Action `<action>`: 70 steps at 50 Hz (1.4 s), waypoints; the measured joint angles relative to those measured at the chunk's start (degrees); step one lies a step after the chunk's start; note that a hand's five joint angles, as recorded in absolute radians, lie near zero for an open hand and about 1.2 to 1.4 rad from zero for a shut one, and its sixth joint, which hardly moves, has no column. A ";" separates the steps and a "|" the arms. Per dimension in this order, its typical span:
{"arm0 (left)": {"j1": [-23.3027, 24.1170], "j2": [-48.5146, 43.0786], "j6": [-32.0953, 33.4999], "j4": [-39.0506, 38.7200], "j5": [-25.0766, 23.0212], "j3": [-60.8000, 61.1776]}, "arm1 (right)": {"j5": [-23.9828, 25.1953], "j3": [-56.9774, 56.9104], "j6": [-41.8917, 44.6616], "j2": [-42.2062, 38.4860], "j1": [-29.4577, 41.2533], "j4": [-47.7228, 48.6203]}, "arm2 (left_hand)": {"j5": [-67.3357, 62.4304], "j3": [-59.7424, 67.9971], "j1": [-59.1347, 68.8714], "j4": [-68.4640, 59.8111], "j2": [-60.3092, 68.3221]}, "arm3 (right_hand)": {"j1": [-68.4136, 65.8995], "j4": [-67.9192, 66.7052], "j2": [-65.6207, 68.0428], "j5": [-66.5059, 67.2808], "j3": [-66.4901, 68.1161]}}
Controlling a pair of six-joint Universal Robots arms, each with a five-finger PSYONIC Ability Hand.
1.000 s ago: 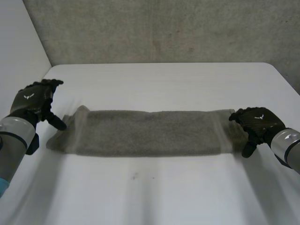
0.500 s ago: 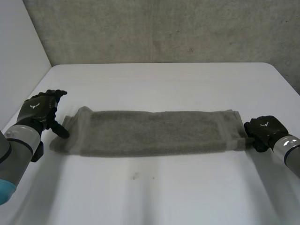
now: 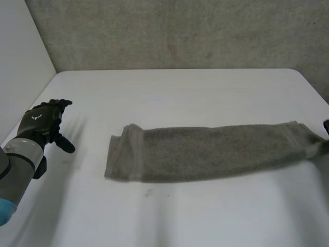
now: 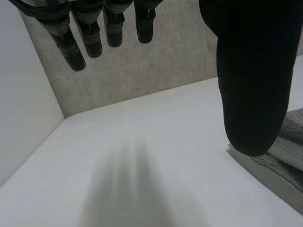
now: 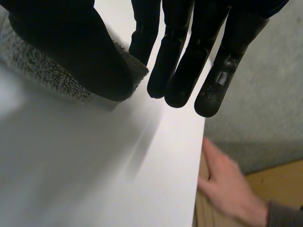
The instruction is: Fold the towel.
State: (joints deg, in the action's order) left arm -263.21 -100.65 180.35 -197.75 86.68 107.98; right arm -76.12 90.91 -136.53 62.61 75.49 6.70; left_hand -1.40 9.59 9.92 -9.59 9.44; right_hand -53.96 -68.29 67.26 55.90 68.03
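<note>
Left hand (image 3: pixel 42 122) first: fingers (image 4: pixel 80 45) straight and apart, thumb (image 4: pixel 251 80) held well off from them, clamped on nothing. Hangs over a bare stretch of the white surface (image 3: pixel 169 98) toward its left side, well apart from the towel (image 3: pixel 205 152) in the head view. Seen from the left wrist, just past the thumb tip: the towel's nearer end, flat on the surface, hem band showing.

Right hand (image 5: pixel 71 42) next: fingers (image 5: pixel 177 61) nearly straight and close together, thumb (image 5: pixel 94 66) pressed down across the towel's end, a corner of grey pile poking out between thumb and first finger. Pinched there, at the very end of the strip. Beyond the fingertips, bare surface out to its edge.

Outward to the towel itself: a long, narrow grey strip, folded lengthwise, lying across the middle of the surface. Runs from a slightly rumpled, hemmed left end all the way to the right side, angling a little toward the far edge as it goes and narrowing at the gripped end.

Further out, in the right wrist view: a person's hand (image 5: pixel 232 187) resting at the surface's edge, grey sleeve cuff at the wrist. Behind everything, a rough concrete wall (image 3: pixel 180 36).
</note>
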 measured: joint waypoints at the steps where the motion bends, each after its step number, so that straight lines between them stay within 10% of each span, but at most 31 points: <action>1: -0.02 0.02 0.00 0.00 0.02 0.01 | 0.04 -0.58 -0.64 0.52 0.96 -0.01 | 0.00 0.00 0.00 0.05 0.00 | -0.11 0.00 0.00 0.05 0.00; 16: 0.06 0.23 0.00 0.03 0.28 0.12 | 0.59 -15.54 -15.91 -0.25 34.10 0.53 | 0.00 0.00 0.00 0.05 0.00 | -0.45 -0.18 0.28 0.29 0.05; 35: 0.42 0.55 0.00 0.01 0.16 1.04 | 0.29 -39.15 -17.02 -29.27 67.78 0.17 | 0.00 0.00 0.00 0.05 -0.01 | -0.76 -0.19 0.28 0.38 0.06; 39: 0.58 0.57 0.00 -0.02 0.12 1.11 | 0.09 -39.42 -17.05 -30.12 68.89 -0.04 | 0.00 0.00 0.00 0.05 -0.01 | 4.73 6.67 -6.27 -5.48 -6.70; 40: 0.69 0.59 0.00 -0.04 0.09 1.11 | -0.29 -39.24 -17.11 -29.91 69.27 -0.41 | 0.00 0.00 0.00 0.05 -0.01 | 28.21 31.93 -32.80 -29.11 -32.95; 45: 0.94 0.67 0.07 -0.05 0.02 0.94 | -1.99 -37.79 -17.61 -26.72 68.98 -1.96 | 0.00 0.00 0.00 0.05 -0.01 | 42.04 54.88 -53.70 -52.00 -55.29; 70: 21.25 -11.05 1.01 0.39 0.64 -13.38 | -4.51 -0.70 -23.79 0.59 43.46 -3.01 | 0.00 0.00 0.00 0.05 -0.02 | 42.06 54.93 -53.88 -52.57 -55.96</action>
State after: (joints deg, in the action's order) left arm -241.96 -111.70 181.36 -197.36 87.32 94.60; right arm -80.62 90.20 -160.32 63.21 118.95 3.69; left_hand -1.40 9.59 9.92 -9.53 9.42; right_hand -11.90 -13.36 13.39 3.33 12.08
